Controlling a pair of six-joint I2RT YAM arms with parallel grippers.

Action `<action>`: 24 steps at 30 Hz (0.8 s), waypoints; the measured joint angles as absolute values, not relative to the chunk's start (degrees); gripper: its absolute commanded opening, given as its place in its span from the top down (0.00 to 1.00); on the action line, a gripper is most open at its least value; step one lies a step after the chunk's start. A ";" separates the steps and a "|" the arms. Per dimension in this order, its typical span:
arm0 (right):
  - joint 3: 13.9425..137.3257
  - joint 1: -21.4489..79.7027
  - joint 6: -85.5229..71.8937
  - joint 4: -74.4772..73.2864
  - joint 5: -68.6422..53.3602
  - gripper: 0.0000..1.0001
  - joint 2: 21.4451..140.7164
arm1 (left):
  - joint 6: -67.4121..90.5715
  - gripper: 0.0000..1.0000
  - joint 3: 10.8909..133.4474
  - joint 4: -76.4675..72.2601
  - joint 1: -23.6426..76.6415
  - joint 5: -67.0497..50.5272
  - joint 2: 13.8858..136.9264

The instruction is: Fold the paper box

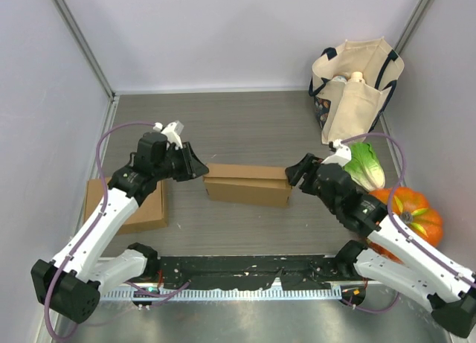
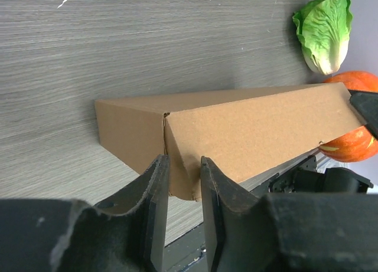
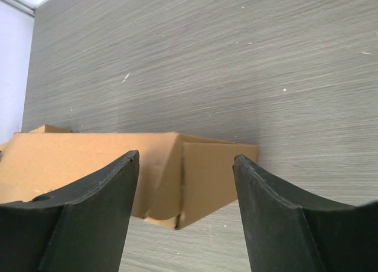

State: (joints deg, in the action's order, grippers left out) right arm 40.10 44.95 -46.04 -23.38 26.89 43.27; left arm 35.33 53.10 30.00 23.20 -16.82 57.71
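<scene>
The left gripper (image 2: 185, 171) has its jaws almost shut, and they are at one end of the paper box (image 2: 248, 127) but do not pinch it. The right gripper (image 3: 186, 166) has its jaws wide open, one on each side of the box's other end, and they do not squeeze it. The box lies in the middle of the worktop (image 1: 245, 120), with its long side facing the near edge. To do this step well, I think the left side should hold tight and not pull. The right jaws should slide in slowly and press the loose flap flat, so the box does not skid or bend. A pumpkin (image 1: 413, 213) and a lettuce (image 1: 367, 164) sit by the right edge, out of the way.
</scene>
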 measured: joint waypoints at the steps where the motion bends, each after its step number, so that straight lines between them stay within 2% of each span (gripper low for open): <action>1: 40.53 41.80 -44.91 -24.47 23.53 0.28 42.92 | 35.29 0.66 53.06 30.02 23.18 -16.88 57.78; 4: 41.60 34.26 -42.68 -25.98 13.69 0.28 42.81 | 35.03 0.66 52.99 30.00 23.18 -17.06 57.98; 8: 41.87 31.24 -41.47 -25.52 3.88 0.37 44.40 | 34.65 0.69 52.93 29.56 23.18 -17.63 58.35; 12: 40.77 30.87 -41.04 -22.59 -1.52 0.51 44.69 | 34.48 0.75 52.12 28.29 23.18 -18.46 58.26; 17: 29.87 28.42 -40.75 -9.89 -4.67 0.74 38.63 | 33.89 0.85 49.95 25.43 22.96 -18.26 57.52; 18: 27.31 27.44 -40.86 -6.39 -5.54 0.75 37.58 | 33.85 0.85 49.45 24.71 22.85 -18.20 57.36; 20: 24.10 25.23 -40.97 -0.47 -7.86 0.66 37.17 | 33.80 0.81 48.86 23.55 22.31 -18.48 57.39; 22: 23.27 23.40 -41.01 1.83 -10.76 0.52 37.50 | 33.74 0.69 48.80 23.29 21.80 -18.98 57.49; 24: 23.75 22.52 -40.64 1.56 -12.86 0.47 37.89 | 33.28 0.58 48.80 23.38 21.52 -19.35 57.34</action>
State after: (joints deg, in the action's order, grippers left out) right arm 23.75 22.52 -40.64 1.56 -12.86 37.89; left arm 33.28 48.80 23.38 21.52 -19.35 57.34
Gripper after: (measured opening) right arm 0.423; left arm 0.276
